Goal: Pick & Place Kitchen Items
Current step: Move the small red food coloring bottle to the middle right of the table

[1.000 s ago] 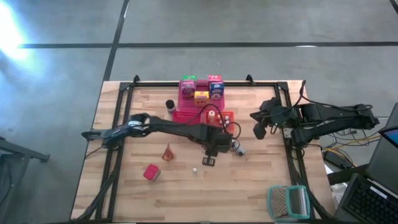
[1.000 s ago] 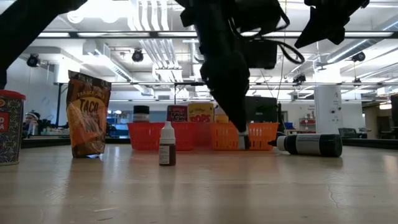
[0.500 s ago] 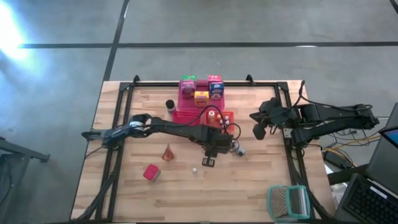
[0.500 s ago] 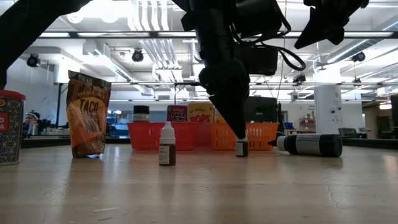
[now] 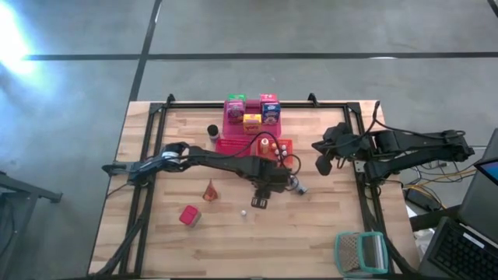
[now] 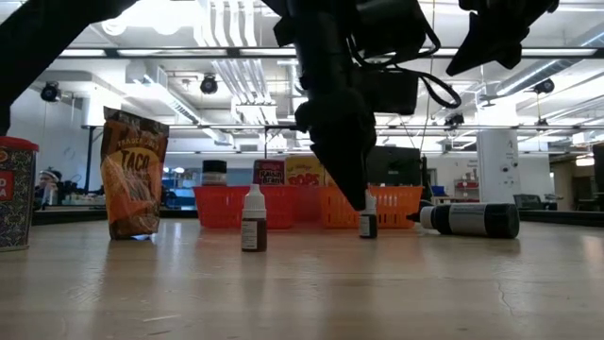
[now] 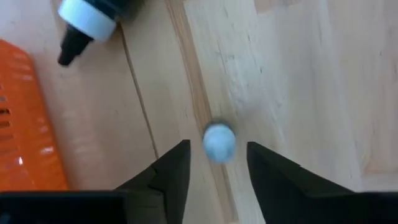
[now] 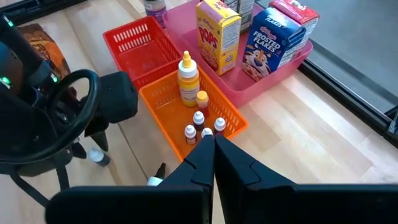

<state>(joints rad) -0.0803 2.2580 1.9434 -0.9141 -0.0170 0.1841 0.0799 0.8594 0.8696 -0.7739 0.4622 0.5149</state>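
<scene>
A small dark dropper bottle with a white cap (image 6: 368, 225) stands upright on its base on the wooden table. My left gripper (image 7: 217, 165) points down over it, open. In the left wrist view one finger stands on each side of the cap (image 7: 219, 142), with a gap on both sides. In the high view this gripper (image 5: 260, 203) is mid-table, just near of the orange basket. My right gripper (image 8: 214, 146) hangs shut and holding nothing above the table's right side (image 5: 323, 165).
A second dropper bottle (image 6: 253, 219) stands to the left. A black bottle (image 6: 467, 219) lies on its side to the right. A taco bag (image 6: 134, 175) and a red can (image 6: 17, 194) stand farther left. Red (image 5: 232, 144) and orange (image 5: 278, 148) baskets and a pink tray of cartons (image 5: 250, 117) stand behind. A teal mesh thing (image 5: 360, 253) lies near right.
My left gripper has set the small dropper bottle upright on the table and let go of it. A second ago its fingertips covered the bottle. Now the white cap shows free below them, and the fingertips stand at about the same height.
</scene>
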